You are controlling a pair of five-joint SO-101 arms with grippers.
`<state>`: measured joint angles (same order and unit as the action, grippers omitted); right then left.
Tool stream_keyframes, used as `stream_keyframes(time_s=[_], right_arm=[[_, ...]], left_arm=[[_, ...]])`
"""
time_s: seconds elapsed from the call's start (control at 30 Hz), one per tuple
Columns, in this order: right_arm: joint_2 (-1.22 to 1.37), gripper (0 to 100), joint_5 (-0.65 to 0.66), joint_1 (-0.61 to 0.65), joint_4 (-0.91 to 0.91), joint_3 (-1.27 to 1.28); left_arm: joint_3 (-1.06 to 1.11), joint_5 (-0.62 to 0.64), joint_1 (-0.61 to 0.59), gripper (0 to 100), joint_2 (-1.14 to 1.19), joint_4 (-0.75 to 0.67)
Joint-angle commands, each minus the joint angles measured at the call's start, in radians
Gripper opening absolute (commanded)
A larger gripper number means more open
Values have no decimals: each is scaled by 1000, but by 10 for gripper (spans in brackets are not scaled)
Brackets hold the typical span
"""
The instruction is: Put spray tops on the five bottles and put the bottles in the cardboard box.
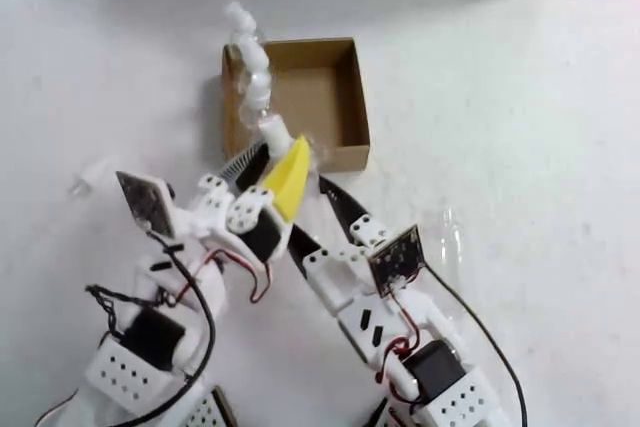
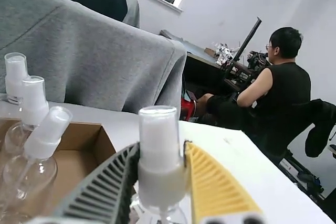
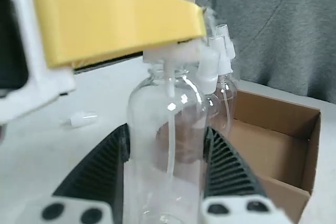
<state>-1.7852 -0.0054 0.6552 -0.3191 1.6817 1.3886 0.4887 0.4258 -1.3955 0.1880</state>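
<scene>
L gripper [image 2: 160, 149] clamps spray top [image 2: 157, 132]; R gripper [image 3: 165, 148] grips bottle [image 3: 169, 124], base cut off. Top seated? Can't tell, yellow jaw covers. Box [image 3: 286, 129] beside.

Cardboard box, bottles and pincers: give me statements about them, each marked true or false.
The left pincer is shut on a spray top. True.
The right pincer is open and holds nothing. False: it is shut on a clear bottle.
Three bottles with spray tops stand in the cardboard box. True.
The loose spray top lies in the box. False: it lies on the table, apart from the box.
</scene>
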Motion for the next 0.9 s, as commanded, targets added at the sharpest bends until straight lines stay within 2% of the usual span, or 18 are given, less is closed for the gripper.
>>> stream_keyframes(time_s=[0.0,0.17,0.37,0.53,0.77,0.87], right_arm=[[-13,15,-9,-8,1,9],[-13,15,-9,-8,-1,9],[-13,15,-9,-8,-1,9],[-13,15,-9,-8,-1,9],[-13,15,-9,-8,-1,9],[-13,15,-9,-8,-1,9]], left_arm=[[25,2,10,24,-79,15],[32,0,10,24,-77,15],[37,-173,10,24,-77,51],[37,-163,12,31,-82,43],[52,-155,12,253,-82,51],[58,-87,4,292,-84,49]])
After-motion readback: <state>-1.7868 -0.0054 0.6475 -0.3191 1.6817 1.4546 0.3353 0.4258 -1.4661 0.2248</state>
